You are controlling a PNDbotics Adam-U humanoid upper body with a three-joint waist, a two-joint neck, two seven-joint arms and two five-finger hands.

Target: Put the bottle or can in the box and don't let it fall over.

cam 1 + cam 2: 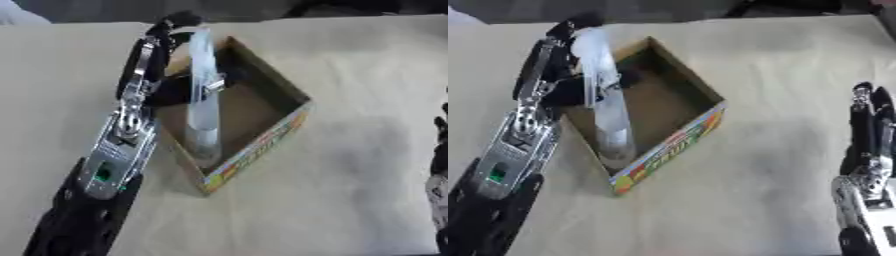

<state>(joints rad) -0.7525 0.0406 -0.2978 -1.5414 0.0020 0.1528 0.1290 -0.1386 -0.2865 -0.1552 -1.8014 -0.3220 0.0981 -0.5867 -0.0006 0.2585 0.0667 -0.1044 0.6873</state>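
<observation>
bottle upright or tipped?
Upright: the clear bottle stands with its base inside the box, the left hand curled round its upper part.

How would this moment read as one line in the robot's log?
left hand: curled round clear plastic bottle | bottle: upright, base inside open cardboard box | right hand: idle, open, right edge

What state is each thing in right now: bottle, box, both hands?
Bottle: clear, upright, base inside the box, held by the left hand.
Box: open-topped cardboard, sitting on the table, holding only the bottle.
Left hand: fingers curled round the bottle's upper part.
Right hand: idle at the right edge, fingers straight, pointing up, holding nothing.
Table: covered in beige cloth.
</observation>
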